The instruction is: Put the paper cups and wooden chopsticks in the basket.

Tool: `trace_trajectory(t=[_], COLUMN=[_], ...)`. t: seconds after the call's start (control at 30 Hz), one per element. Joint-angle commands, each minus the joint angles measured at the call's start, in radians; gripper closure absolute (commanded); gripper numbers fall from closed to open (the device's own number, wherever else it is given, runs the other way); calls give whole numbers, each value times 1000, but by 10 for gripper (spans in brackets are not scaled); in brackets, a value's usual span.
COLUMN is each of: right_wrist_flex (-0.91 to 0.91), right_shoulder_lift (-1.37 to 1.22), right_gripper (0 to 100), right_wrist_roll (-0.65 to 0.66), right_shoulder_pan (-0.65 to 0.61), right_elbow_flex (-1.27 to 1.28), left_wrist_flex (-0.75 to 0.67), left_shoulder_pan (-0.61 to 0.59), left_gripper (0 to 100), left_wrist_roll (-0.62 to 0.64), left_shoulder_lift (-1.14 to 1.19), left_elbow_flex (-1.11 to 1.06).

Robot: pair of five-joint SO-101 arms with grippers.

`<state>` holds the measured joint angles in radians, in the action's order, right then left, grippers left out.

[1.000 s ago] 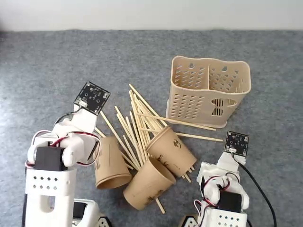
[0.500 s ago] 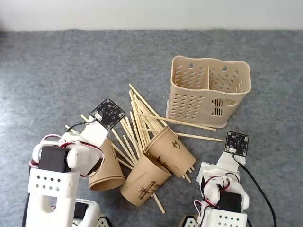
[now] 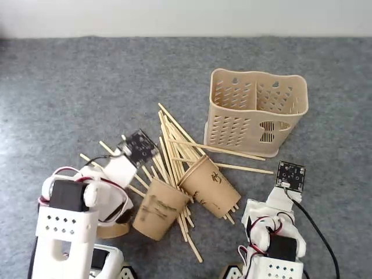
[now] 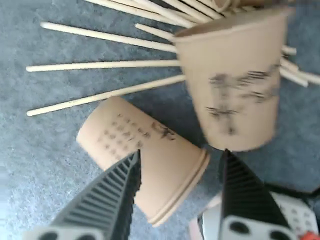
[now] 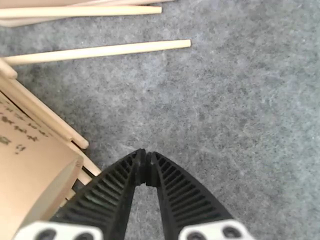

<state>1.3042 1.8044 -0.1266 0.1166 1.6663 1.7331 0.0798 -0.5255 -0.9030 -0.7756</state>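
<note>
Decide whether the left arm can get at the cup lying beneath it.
Probably yes: the left tool hangs open right over the cup, nothing between them, though a second cup lies close by.

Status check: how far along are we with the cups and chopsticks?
Done: nothing yet; the basket looks empty.
In hand: the left gripper is open over one lying cup, not closed on it.
Left: that cup, a second cup, a third cup and the chopsticks all lie on the mat. The right gripper is shut on nothing.
</note>
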Motion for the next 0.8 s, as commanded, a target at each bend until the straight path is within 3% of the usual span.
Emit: trace_trajectory(t=[0.0,0.13,0.33,0.63,0.77], right_wrist_flex=[2,2,2,2,2], right_shoulder_lift=[8,8,8,8,8], right_gripper=[990,990,990,990,990], right_wrist_roll=[-6,-6,-6,-6,-6], right_shoulder_pan=[2,2,2,2,2], right_elbow_flex=[17,17,17,17,17], left_wrist_flex=[-32,-133,-164,-258,-158], left_shoulder_pan=[-17,-86,-192,-333,-393], left_gripper=[758,758,758,754,754], left_wrist_roll=[-61,-75,-259,-196,-241], left_shoulder_lift=[0,6,6,-2,-2], left_elbow_flex=[-53,-82,-84,-70,8])
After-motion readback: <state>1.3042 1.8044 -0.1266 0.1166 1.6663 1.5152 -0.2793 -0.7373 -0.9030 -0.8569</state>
